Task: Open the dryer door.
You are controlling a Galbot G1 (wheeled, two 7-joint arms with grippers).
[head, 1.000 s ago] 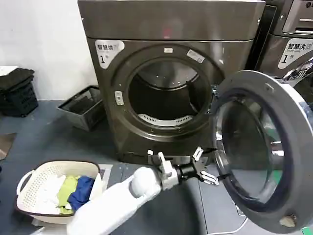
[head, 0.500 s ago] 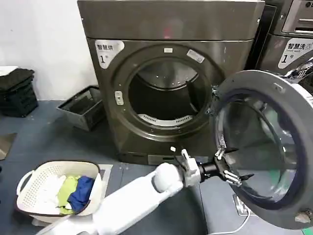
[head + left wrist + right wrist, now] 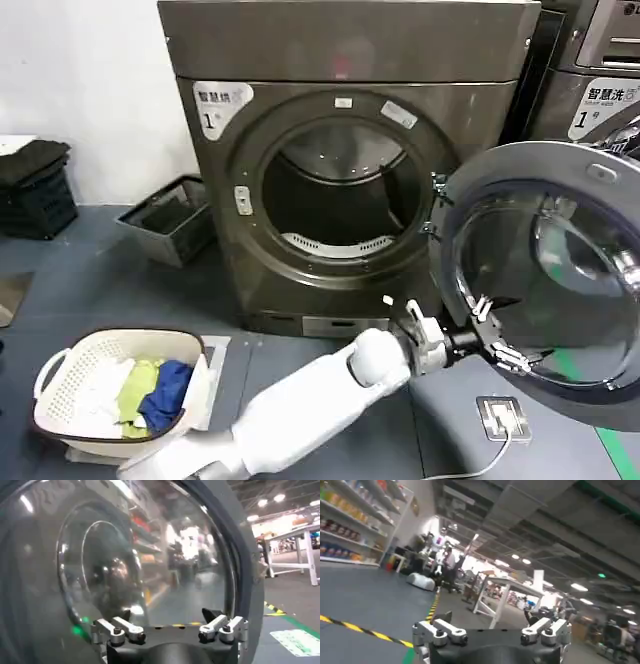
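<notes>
Head view: the dryer door (image 3: pixel 545 285) stands swung wide on its hinge at the right edge of the dark bronze-grey dryer (image 3: pixel 345 165), its chrome ring and tinted glass turned toward the camera. The left gripper (image 3: pixel 492 332), at the end of a white arm reaching across from the lower left, has its fingers spread wide and empty against the lower inner face of the door, in front of and to the right of the dryer's open drum mouth (image 3: pixel 335 195). The door lies directly ahead of this gripper, so any further swing looks to depend on a push outward, away from the dryer; by that reading the task seems all but done. One dryer door is open; a second machine (image 3: pixel 595 90) stands right of the dryer. One laundry basket (image 3: pixel 120 390) of clothes sits on the floor left of the dryer.

Left wrist view: the left gripper's two fingers (image 3: pixel 120 630) sit parted, holding nothing, right up against the door glass (image 3: pixel 150 565).

Right wrist view: the right gripper (image 3: pixel 492 630) is spread and empty, pointed toward open room, away from the dryer.
</notes>
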